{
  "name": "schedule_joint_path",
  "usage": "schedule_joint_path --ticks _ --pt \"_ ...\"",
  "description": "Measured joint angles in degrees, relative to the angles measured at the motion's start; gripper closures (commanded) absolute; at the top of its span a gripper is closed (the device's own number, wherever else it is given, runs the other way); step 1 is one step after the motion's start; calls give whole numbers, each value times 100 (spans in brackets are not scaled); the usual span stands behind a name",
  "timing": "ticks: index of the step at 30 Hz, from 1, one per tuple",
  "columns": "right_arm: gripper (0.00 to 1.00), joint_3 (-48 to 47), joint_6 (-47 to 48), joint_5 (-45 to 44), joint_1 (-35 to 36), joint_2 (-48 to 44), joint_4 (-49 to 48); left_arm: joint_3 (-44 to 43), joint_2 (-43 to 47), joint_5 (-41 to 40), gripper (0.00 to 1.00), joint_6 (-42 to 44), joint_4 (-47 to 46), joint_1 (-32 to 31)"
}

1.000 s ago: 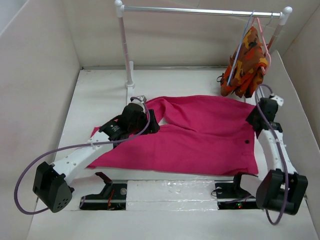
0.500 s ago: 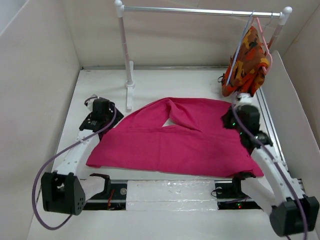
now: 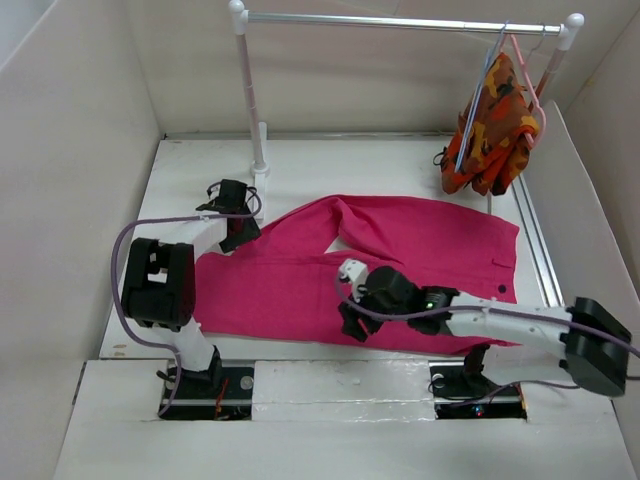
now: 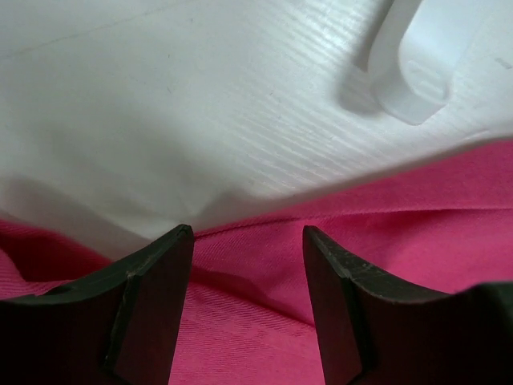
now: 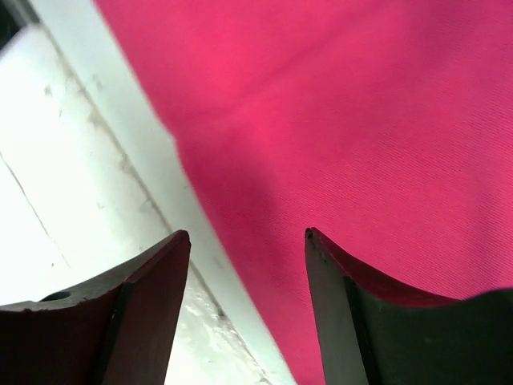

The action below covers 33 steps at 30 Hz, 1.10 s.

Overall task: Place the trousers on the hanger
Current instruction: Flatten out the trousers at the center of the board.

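Magenta trousers (image 3: 420,240) lie flat under left claw (image 4: 248,231) and right claw (image 5: 247,233), jaws apart.

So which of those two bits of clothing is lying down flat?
The plain pink trousers, spread out flat. The orange patterned garment instead hangs from the rail at the back right.

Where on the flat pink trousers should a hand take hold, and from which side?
The far-left edge. The trousers lie flat on the table, so only a border can be pinched; there the cloth lifts in a slight fold by the open left hand. Probably come down from above, straddling that edge.
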State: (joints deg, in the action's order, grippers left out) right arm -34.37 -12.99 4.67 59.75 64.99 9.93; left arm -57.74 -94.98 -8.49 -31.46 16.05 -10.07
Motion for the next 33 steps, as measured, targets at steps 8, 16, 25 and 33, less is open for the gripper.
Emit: schedule_joint_path --ticks 8,16,25,33 --pt "35 -909 361 50 745 1690 -382 -26 -304 -85 76 109 -61 -7" --pt "59 -702 411 -131 758 2199 -470 -140 -439 -72 100 256 -118 -4" --pt "100 -238 120 -293 817 1976 -938 -468 293 -72 100 444 332 85" --pt "100 125 7 -275 850 1788 -1368 -1869 439 -1069 100 809 610 92"
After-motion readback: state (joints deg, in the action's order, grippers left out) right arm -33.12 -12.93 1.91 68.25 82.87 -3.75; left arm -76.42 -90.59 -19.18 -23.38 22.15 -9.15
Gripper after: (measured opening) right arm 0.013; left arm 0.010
